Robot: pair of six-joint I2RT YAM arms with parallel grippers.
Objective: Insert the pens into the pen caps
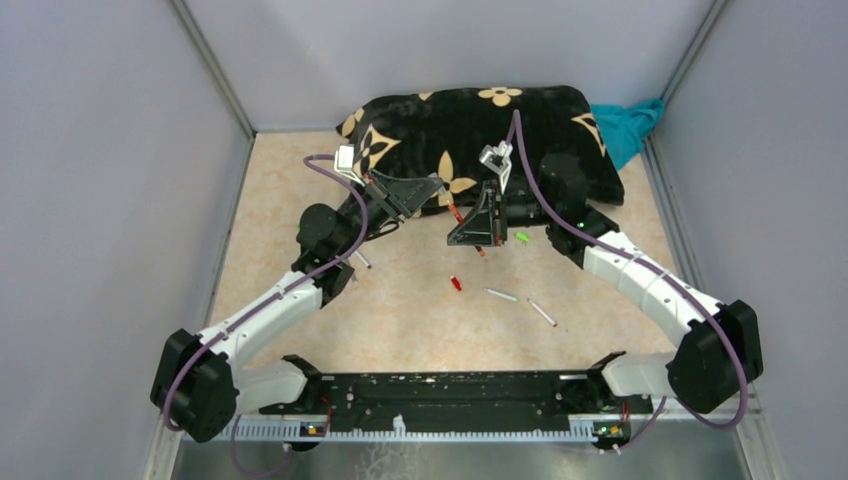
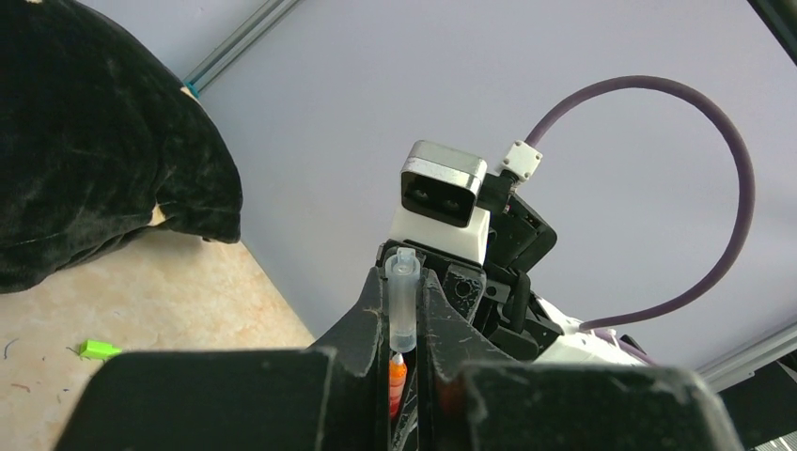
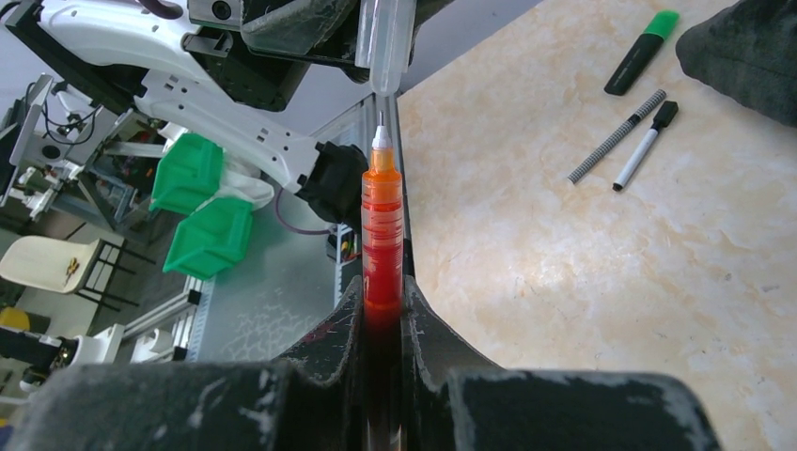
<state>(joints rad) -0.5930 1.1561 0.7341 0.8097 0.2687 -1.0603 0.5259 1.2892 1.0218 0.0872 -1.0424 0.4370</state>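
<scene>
**A:** What do the jaws have hold of?

**B:** The left gripper (image 2: pixel 404 329) is closed tight on a clear cap (image 2: pixel 403 282), which stands up between its jaws. The right gripper (image 3: pixel 382 301) is pinched shut on an orange-red pen (image 3: pixel 382 235). Most of the barrel sticks out ahead of the jaws, white tip leading.

**A:** Is the pen in the cap?

**B:** Not yet, I'd say. From the right wrist the tip sits just short of the cap's mouth and in line with it. From the left wrist it looks right at the mouth. So the two are lined up, and the push home is what's left.

**A:** And the rest?

**B:** All to do, as far as I can see. A red cap (image 1: pixel 456 283) and a green cap (image 1: pixel 522 237) lie loose on the table (image 1: pixel 420 330). Two slim pens (image 1: pixel 500 295) lie near the red one, neither touching it. Farther out, a black marker (image 3: pixel 642 52) with a green end lies beside two more pens. Whether those two are capped, I can't tell.
</scene>
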